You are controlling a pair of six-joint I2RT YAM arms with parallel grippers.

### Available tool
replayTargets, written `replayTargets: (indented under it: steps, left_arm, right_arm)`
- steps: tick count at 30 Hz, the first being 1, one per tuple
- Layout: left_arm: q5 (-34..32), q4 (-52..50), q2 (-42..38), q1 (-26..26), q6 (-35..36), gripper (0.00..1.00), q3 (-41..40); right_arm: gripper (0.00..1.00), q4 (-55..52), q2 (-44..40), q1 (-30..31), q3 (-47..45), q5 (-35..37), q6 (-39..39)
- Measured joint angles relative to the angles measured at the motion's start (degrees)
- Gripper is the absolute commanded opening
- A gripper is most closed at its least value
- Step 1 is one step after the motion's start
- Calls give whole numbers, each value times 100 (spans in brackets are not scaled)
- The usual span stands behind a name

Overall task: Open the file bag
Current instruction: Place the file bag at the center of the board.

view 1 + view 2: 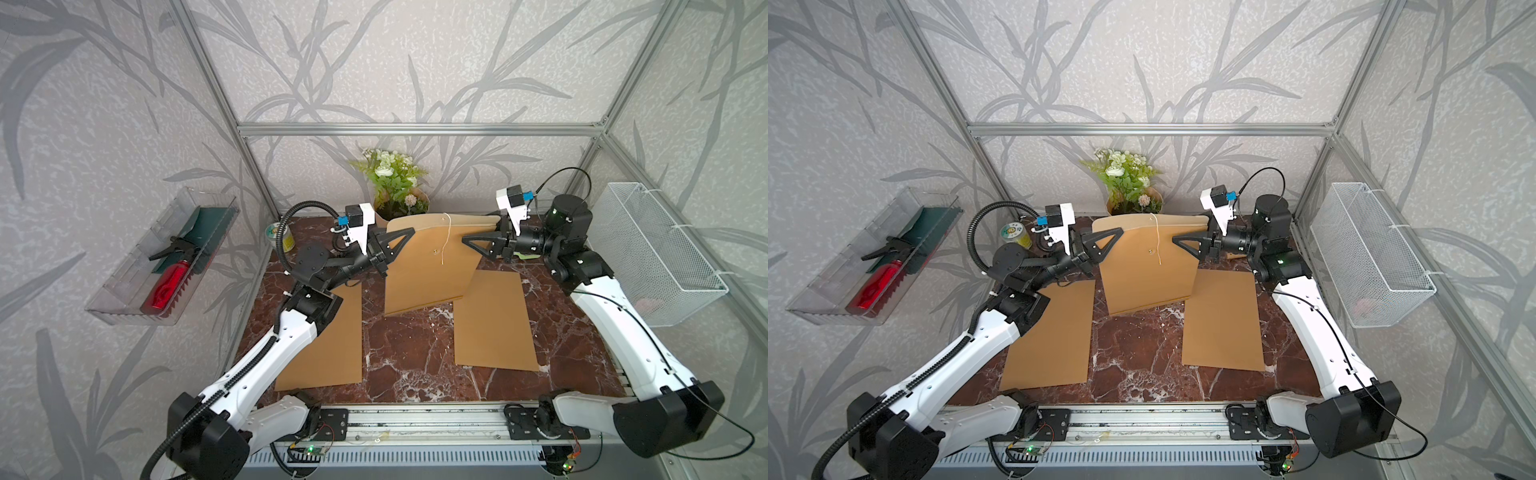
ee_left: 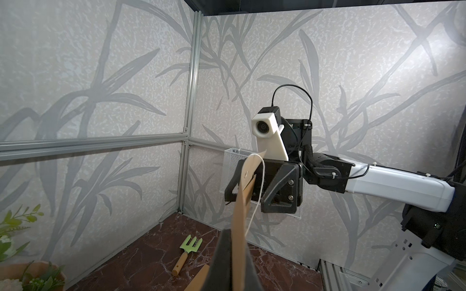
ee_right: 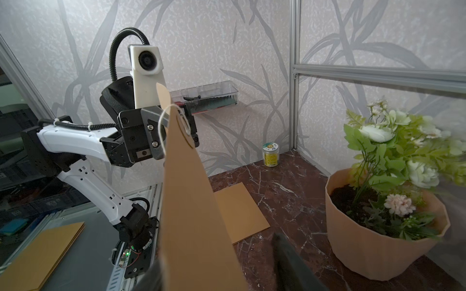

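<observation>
The file bag (image 1: pixel 428 266) is a brown kraft envelope standing upright over the marble table between my two arms, and it shows in both top views. A white string (image 1: pixel 446 237) hangs loose down its front face. My left gripper (image 1: pixel 409 232) is shut on the bag's left upper edge. In the left wrist view the bag (image 2: pixel 239 226) runs edge-on out of the left gripper (image 2: pixel 235 264). My right gripper (image 1: pixel 466 240) is at the bag's right edge with its jaws apart. In the right wrist view the right gripper (image 3: pixel 219 264) straddles the bag (image 3: pixel 186 201), and one finger (image 3: pixel 285 252) stands clear of the paper.
Two more brown envelopes (image 1: pixel 324 345) (image 1: pixel 492 324) lie flat on the table. A flower pot (image 1: pixel 395 183) stands at the back wall and a small jar (image 1: pixel 276 235) in the back left corner. A green garden fork (image 2: pixel 187 252) lies behind. A wire basket (image 1: pixel 660 253) hangs on the right wall and a clear tray (image 1: pixel 166 257) on the left.
</observation>
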Motion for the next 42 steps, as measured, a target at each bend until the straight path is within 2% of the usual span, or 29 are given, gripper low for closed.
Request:
replayTargets:
  steps: [11,25,27,30,33,38,42]
  left_arm:
    - [90,481,-66,387,-603,0,-203]
    - [87,1252,11,570,-1292,0,-356]
    - [85,1290,17,599,-1342,0,-367]
    - [83,1320,24,638,-1399,0,-374]
    - [76,1335,33,680,-1432,0,-398]
    - [59,1314,127,800,-1432,0,-448]
    - [37,1191,221,920,-1412,11,-452]
  right_arm:
    - [65,330,52,-140,-444,-52,216]
    - [64,1145,396,-140,-911,-330,807]
    - [59,1316,404,-140,-1021,-363,925]
    - [37,1453,404,-133,-1143,-420,1025]
    - [20,1541,404,-131,-1233,-474,1117]
    - [8,1602,315,-127,-1425,-507,1279]
    - [3,1591,98,-109,-1635,-490,1469]
